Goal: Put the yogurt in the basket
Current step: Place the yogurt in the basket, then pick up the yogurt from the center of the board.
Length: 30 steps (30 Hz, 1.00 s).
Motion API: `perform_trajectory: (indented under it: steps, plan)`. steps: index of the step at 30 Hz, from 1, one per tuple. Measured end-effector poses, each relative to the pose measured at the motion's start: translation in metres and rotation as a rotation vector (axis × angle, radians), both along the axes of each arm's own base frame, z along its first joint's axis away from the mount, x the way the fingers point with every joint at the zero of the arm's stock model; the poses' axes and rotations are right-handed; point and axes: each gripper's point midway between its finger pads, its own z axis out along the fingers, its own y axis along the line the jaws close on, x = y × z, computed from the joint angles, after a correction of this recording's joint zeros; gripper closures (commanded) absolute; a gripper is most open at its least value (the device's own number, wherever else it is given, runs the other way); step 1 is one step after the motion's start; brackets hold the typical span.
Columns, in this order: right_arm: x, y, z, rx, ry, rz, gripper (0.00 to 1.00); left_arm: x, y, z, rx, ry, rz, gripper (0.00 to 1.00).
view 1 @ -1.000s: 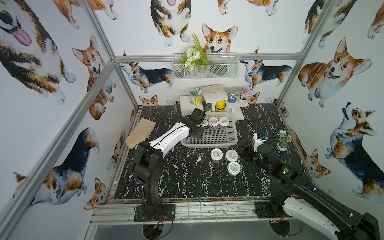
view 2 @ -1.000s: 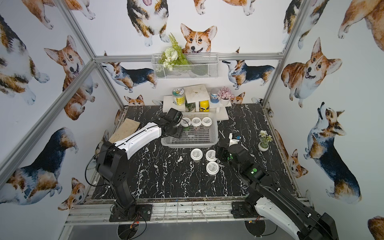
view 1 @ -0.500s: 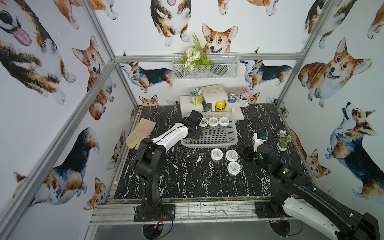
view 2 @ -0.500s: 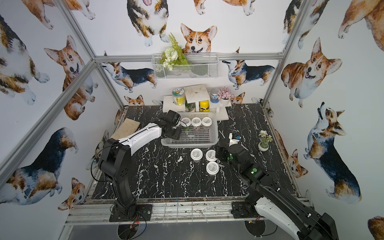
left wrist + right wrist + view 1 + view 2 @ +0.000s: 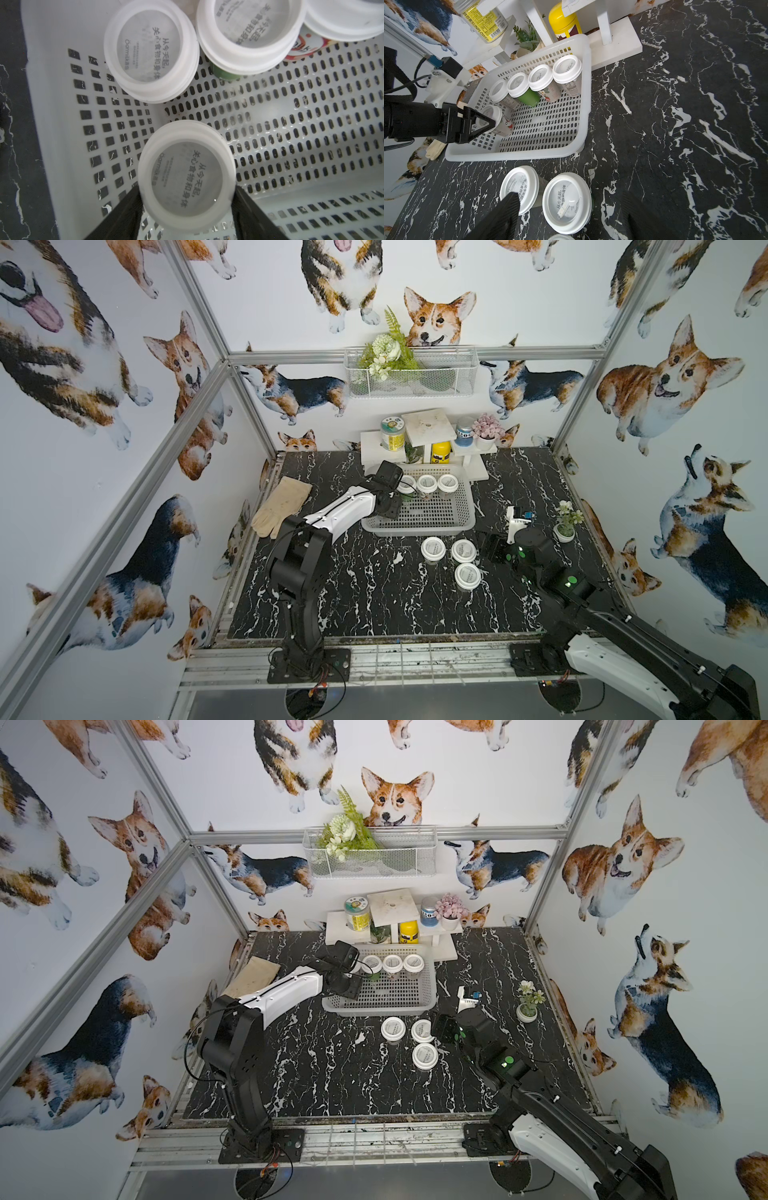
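- Only the left arm has moved: the left gripper (image 5: 488,121) has edged a little toward the basket's (image 5: 419,527) left wall, while the right arm has stayed put.
- Its jaws are part closed, pressing both sides of the held cup (image 5: 182,149), which sits low inside the basket. The right wrist view shows it tilted.
- Letting go from that tilt could topple it toward the back row (image 5: 539,76) of four cups.
- Whether its base touches the floor cannot be told, so a drop is possible.
- Lifting out so near the wall, a jaw could snag the lattice and drag the basket.
- The right gripper (image 5: 568,197) hangs wide open and empty over the three cups (image 5: 433,548) left on the table.
- These cups stand close together, and one finger (image 5: 508,207) overlaps a neighbour's lid. Coming straight down could knock that cup over.
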Motion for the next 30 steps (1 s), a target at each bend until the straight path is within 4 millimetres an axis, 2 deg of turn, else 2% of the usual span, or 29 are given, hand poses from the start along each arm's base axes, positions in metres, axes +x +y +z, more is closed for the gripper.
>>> perform_trajectory:
  steps: [10, 14, 17, 20, 25, 27, 30]
  plan:
    - [0.000, 0.000, 0.000, -0.001, 0.000, 0.000, 0.18, 0.000, -0.001, -0.001, -0.018, 0.000, -0.005, 0.23]
    - [0.000, 0.000, -0.001, -0.003, 0.002, 0.001, 0.18, 0.000, -0.002, 0.010, -0.032, -0.024, -0.008, 0.16]
    - [0.001, 0.000, -0.001, -0.007, 0.001, 0.003, 0.18, 0.000, -0.005, 0.020, -0.042, -0.045, -0.015, 0.14]
    - [0.001, 0.001, -0.001, -0.016, 0.002, 0.008, 0.18, -0.002, -0.011, 0.034, -0.048, -0.079, -0.029, 0.14]
    - [0.001, 0.001, -0.001, -0.017, 0.002, 0.008, 0.18, -0.009, -0.031, 0.075, -0.066, -0.198, -0.064, 0.15]
    - [0.002, 0.001, -0.001, -0.018, 0.003, 0.008, 0.18, -0.015, -0.037, 0.091, -0.079, -0.260, -0.075, 0.16]
    - [0.002, 0.002, -0.001, -0.018, 0.004, 0.009, 0.18, -0.029, -0.037, 0.106, -0.100, -0.317, -0.076, 0.17]
